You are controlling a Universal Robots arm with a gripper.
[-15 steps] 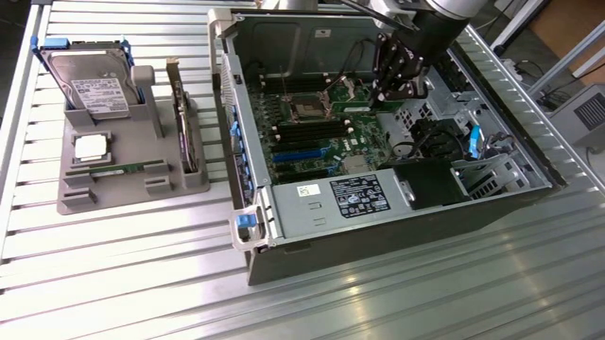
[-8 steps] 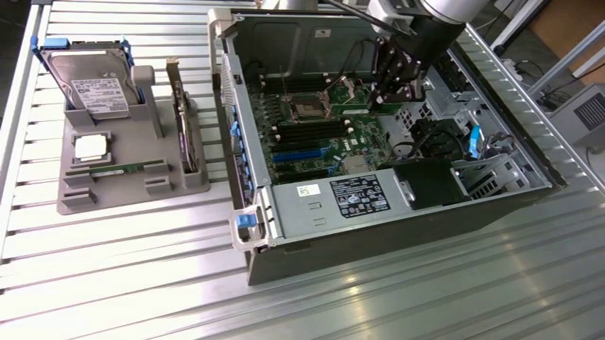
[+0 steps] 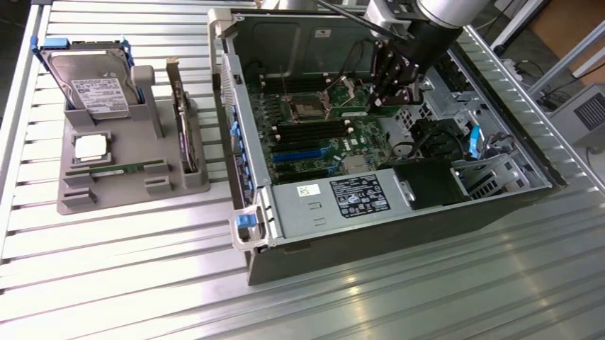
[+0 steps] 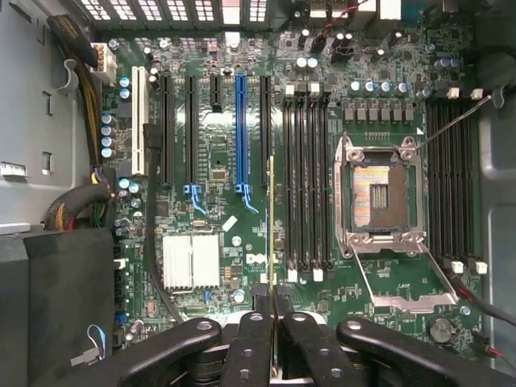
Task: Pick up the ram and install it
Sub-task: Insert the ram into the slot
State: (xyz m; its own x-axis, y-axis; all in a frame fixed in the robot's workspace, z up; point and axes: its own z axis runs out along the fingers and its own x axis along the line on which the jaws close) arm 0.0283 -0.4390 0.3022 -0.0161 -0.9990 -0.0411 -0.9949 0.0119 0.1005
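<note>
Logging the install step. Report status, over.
Gripper jaws shut on ram, held edge-on. Ram above motherboard, beside black memory slots, not seated. Path to slots looks clear.

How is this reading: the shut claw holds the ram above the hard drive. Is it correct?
Not quite. The shut claw holds the ram above the motherboard, inside the case, not above the hard drive. The wrist view shows it.

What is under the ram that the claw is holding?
The motherboard, between a black card slot and the empty memory slots. The ram, edge-on in the claw, covers the strip directly beneath it.
</note>
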